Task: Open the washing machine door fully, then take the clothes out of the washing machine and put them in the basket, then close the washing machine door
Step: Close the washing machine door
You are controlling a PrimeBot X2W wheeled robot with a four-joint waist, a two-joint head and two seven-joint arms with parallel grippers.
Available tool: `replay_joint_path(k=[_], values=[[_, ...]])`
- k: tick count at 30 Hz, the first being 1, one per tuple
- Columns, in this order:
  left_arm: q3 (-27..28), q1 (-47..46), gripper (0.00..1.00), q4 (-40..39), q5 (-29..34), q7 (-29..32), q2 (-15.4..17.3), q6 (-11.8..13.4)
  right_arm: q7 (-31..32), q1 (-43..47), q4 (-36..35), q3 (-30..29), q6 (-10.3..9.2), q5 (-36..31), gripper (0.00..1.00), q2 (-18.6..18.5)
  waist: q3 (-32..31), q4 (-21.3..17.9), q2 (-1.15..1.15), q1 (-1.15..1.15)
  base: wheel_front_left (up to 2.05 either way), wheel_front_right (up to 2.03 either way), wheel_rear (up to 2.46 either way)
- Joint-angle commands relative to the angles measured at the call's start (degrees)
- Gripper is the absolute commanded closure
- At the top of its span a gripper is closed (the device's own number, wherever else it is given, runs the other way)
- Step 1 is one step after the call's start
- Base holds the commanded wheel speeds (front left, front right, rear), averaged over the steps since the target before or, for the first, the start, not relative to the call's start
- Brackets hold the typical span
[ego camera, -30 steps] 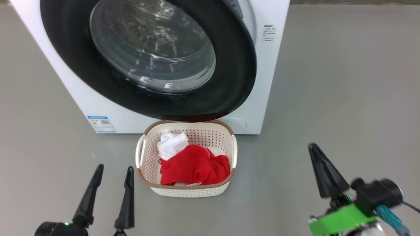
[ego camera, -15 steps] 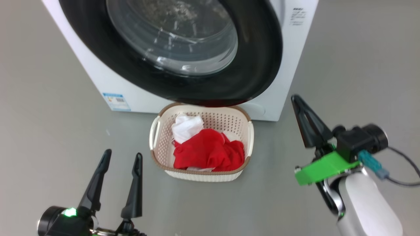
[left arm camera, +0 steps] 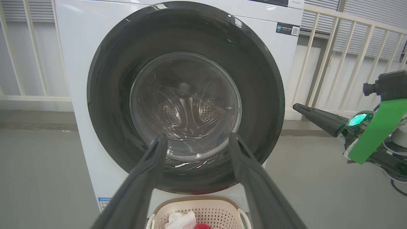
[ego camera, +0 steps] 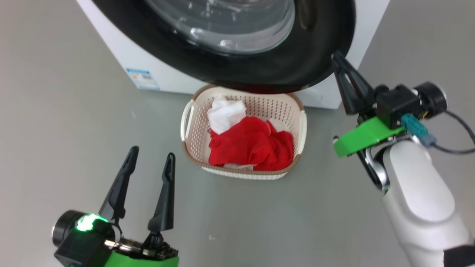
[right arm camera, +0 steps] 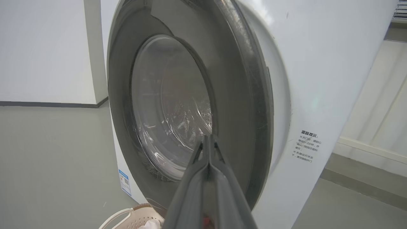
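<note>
The washing machine (ego camera: 122, 40) has its door (ego camera: 259, 70) lying against the front, black rim around the clear glass. In the left wrist view the door (left arm camera: 264, 95) faces me and steel drum shows through the glass. The basket (ego camera: 187, 122) stands on the floor under the door, holding red clothes (ego camera: 252, 146) and a white cloth (ego camera: 226, 115). My left gripper (ego camera: 153, 151) is open and empty, left of the basket. My right gripper (ego camera: 337, 55) is shut and empty, its tip at the door's right edge (right arm camera: 235, 95); I cannot tell if it touches.
Grey floor lies all around the machine and basket. A pale railing (left arm camera: 321, 47) runs behind the machine on both sides. A black cable (ego camera: 460, 148) hangs from my right wrist. A blue label (ego camera: 143, 78) sits low on the machine front.
The head camera has moved, so the machine and basket sit further right and higher in view. My right gripper has moved level to the door's right edge. The left gripper stays open.
</note>
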Motion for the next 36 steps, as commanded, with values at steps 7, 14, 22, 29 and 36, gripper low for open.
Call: replay_joint_path(k=[7,14,22,29,36], values=[[0.4,-3.2,0.00,-1.5,-1.1,-0.3,0.2,0.9,-0.4,-8.3,3.3,2.0,0.34,-1.5,1.00,-1.2,4.7,2.7,0.00,0.00,0.00,0.00,0.00],[-0.6,-4.6,0.00,-1.3,-1.7,-0.3,0.2,1.0,-0.4,-13.4,6.6,-0.2,0.34,-1.0,1.00,-2.2,6.8,4.0,0.00,0.00,0.00,0.00,0.00],[-1.3,-5.7,0.00,-1.2,-2.2,-0.3,0.2,1.4,-0.4,-16.8,8.0,-4.2,0.34,-1.5,1.00,-2.7,8.6,5.2,0.00,0.00,0.00,0.00,0.00],[-2.0,-6.4,0.00,-0.9,-2.1,-0.3,0.2,1.4,-0.4,-19.5,9.3,-5.9,0.34,-1.3,1.00,-3.8,9.5,6.1,0.00,0.00,0.00,0.00,0.00],[-2.9,-7.2,0.00,-0.7,-0.3,-0.3,0.2,1.1,-0.4,-24.1,12.5,-6.4,0.34,-2.3,1.00,-6.2,10.8,7.0,0.00,0.00,0.00,0.00,0.00]])
